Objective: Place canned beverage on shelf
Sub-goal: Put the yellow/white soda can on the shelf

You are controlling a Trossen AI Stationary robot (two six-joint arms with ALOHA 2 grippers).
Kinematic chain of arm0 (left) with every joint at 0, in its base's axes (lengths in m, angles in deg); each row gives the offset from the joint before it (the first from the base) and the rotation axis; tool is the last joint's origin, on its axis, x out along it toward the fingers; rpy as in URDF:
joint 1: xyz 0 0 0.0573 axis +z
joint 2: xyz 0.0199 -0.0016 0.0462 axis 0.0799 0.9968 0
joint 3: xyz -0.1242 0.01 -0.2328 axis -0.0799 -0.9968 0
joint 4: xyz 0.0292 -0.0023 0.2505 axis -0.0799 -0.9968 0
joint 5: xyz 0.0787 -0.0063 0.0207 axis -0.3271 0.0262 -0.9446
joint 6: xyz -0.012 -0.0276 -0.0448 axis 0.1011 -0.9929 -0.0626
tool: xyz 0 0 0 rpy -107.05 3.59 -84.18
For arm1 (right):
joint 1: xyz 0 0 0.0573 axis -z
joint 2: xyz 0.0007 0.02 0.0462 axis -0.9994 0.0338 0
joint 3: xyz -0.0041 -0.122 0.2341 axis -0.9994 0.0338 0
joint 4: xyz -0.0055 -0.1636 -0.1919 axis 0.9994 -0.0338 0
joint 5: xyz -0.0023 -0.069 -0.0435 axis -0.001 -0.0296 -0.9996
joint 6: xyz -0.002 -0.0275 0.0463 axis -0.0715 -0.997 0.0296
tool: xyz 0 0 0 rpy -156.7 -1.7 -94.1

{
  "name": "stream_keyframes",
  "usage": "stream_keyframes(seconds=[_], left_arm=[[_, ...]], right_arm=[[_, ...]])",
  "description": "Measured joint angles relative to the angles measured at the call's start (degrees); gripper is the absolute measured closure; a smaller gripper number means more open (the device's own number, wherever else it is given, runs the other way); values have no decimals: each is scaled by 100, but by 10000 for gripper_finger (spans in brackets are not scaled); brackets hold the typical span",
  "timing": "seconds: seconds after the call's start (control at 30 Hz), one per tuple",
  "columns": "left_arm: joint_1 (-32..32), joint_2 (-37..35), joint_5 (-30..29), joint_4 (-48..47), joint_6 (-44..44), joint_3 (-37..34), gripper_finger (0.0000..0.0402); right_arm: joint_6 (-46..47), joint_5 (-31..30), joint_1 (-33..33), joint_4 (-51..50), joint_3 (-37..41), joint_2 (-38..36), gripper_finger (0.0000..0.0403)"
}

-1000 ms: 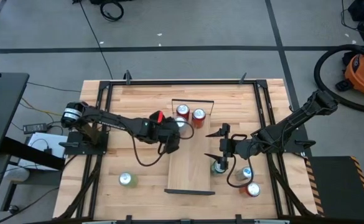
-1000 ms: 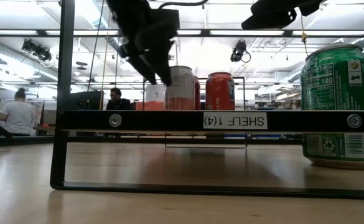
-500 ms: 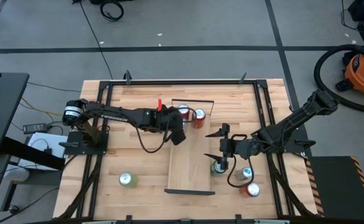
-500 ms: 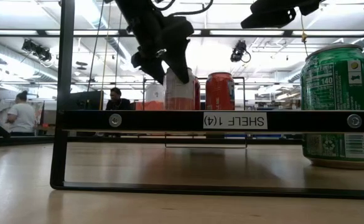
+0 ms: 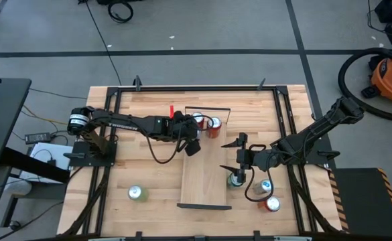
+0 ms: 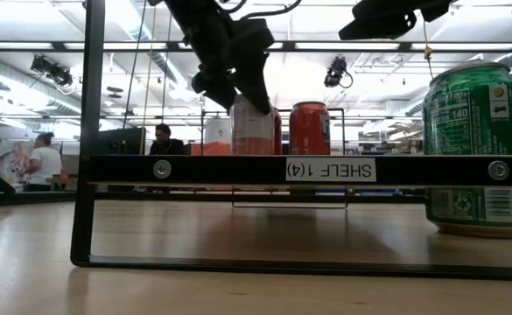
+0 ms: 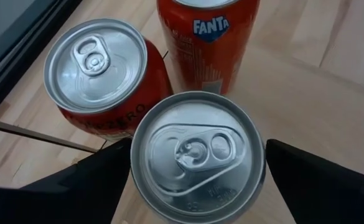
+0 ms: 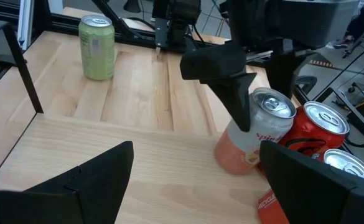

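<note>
A: From above, where is the can?

B: The pale can (image 5: 194, 129) stands on the shelf (image 5: 206, 184) by two red ones, the left hand (image 5: 190, 138) around it.

A: Gripping it?

B: The left wrist view shows fingers (image 7: 88, 183) straddling the lid, unclenched.

A: The right hand (image 5: 236, 151)?

B: Spread, waiting over the shelf. Withdrawal seemingly remains.
</note>
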Motion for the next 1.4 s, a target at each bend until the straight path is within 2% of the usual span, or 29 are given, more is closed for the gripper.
stream_keyframes(seconds=[0.3, 0.43, 0.7, 0.93, 1.07, 1.4], left_arm=[[-27, 0, 118, -21, -2, 2, 82], [-79, -4, 190, -51, 104, 7, 84], [-173, -13, 257, -70, 1218, 18, 81], [-88, -22, 616, -81, 1355, 20, 80], [-7, -22, 689, -78, 1279, 20, 69], [-17, 7, 737, -120, 1182, -13, 5]], right_arm=[[2, 0, -1, -2, 0, 0, 43], [2, 0, -1, -2, 0, 0, 43], [2, 1, -1, -2, 0, 0, 43], [2, 2, -1, -2, 0, 0, 43], [2, 6, -1, -3, 0, 0, 43], [2, 13, -1, -3, 0, 0, 43]])
